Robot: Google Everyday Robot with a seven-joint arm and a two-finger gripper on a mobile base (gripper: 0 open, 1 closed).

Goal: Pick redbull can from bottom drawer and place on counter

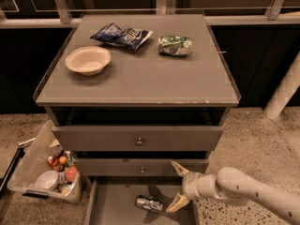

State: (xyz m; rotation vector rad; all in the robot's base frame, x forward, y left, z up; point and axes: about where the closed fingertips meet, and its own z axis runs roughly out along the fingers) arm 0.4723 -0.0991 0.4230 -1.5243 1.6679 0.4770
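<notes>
Can: the small silver-and-blue metal drink can (149,204) lies on its side on the floor of the open grey bottom drawer (112,206).
Claw: my pale two-finger claw (177,186) is just right of the can, fingers wide apart, holding nothing.
Risk: I think the round can may roll away if one finger touches first.
Surface: the flat grey counter surface (140,86) is above; when lifting I could hit the knobbed drawer front (108,167).

Gripper (174,187) over bottom drawer (117,206), seemingly unobstructed

Soft, even light from above falls on the tabletop (140,81); the background stays dark, and the gripper (177,186), spread wide above the bottom drawer (112,205), casts a faint shadow there
</notes>
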